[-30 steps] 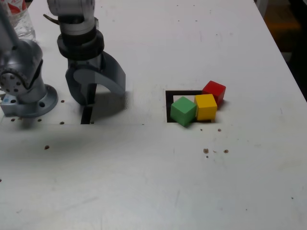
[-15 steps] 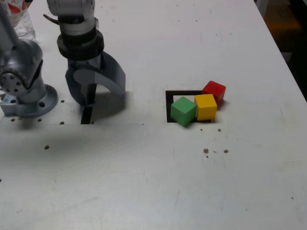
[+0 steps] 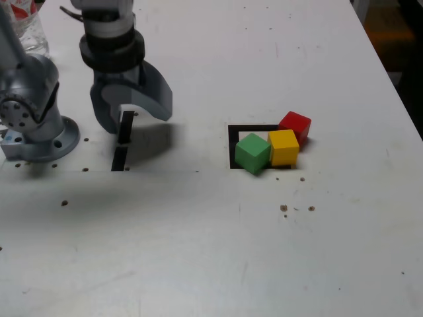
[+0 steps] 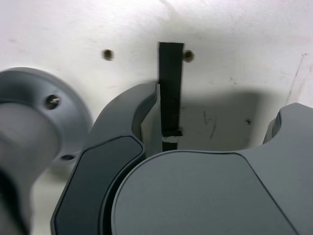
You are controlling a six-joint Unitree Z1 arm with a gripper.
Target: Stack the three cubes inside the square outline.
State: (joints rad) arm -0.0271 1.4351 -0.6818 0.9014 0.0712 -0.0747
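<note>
A: How many cubes are on the counter?

B: 3: 1 green cube, 1 yellow cube, 1 red cube, packed close together, none stacked.

A: Inside the square outline?

B: 1 outline; green and yellow lie on it, red sits at its far corner, partly outside.

A: And the tool?

B: Jaws spread wide, gripping nothing, well apart from the cubes, above 2 black tape strips, toward the exterior view's left

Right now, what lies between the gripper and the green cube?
Only bare white tabletop in the exterior view; the grey gripper hangs open over black tape strips, apart from the small green cube.
</note>
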